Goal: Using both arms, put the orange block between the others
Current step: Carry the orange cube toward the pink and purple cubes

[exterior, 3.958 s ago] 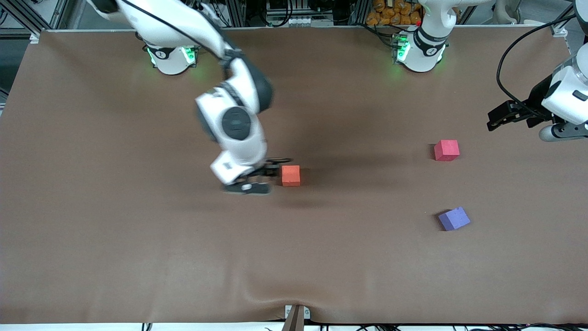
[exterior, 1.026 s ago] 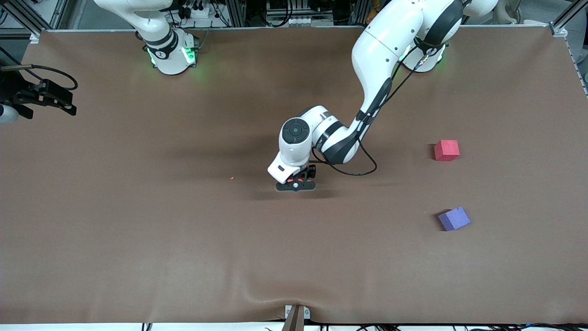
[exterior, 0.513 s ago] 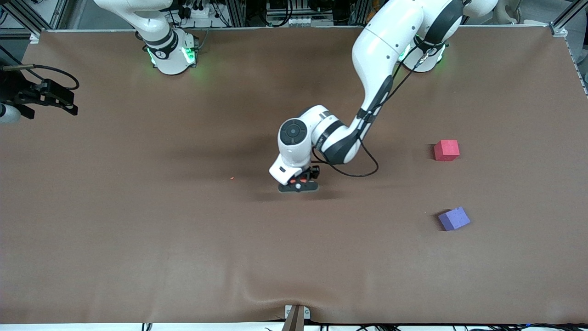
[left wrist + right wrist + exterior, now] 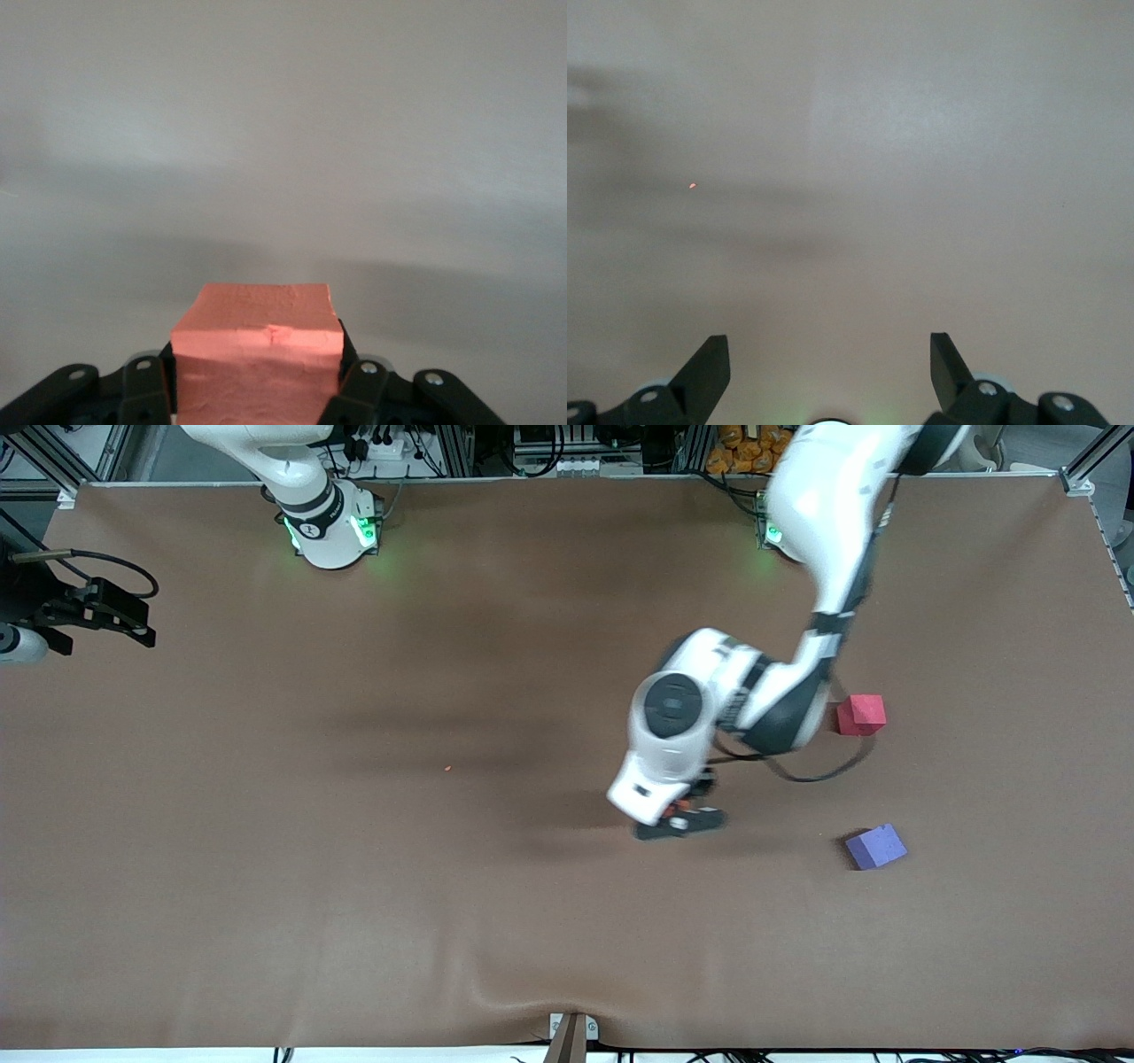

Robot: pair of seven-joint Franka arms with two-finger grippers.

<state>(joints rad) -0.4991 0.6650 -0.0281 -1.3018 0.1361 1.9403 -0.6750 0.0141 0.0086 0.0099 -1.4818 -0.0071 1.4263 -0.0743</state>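
The left claw (image 4: pixel 680 821) grips the small bright orange foam cube (image 4: pixel 257 354) above the brown table's (image 4: pixel 266 868) middle. The right claw (image 4: pixel 97 615) waits, spread wide, over the table's edge at the right arm's end.

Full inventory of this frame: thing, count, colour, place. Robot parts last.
orange block: 1, orange, held in the left gripper above the table's middle, toward the left arm's end.
red block: 1, pinkish-red, on the table toward the left arm's end, farther from the front camera than the purple one.
purple block: 1, purple-blue, on the table, nearer to the front camera than the red one.
orange speck: 1, orange, on the table near its middle.
table: 1, brown cover.
left gripper: 1, black, shut on the orange block.
right gripper: 1, black, open, waiting at the right arm's end of the table.
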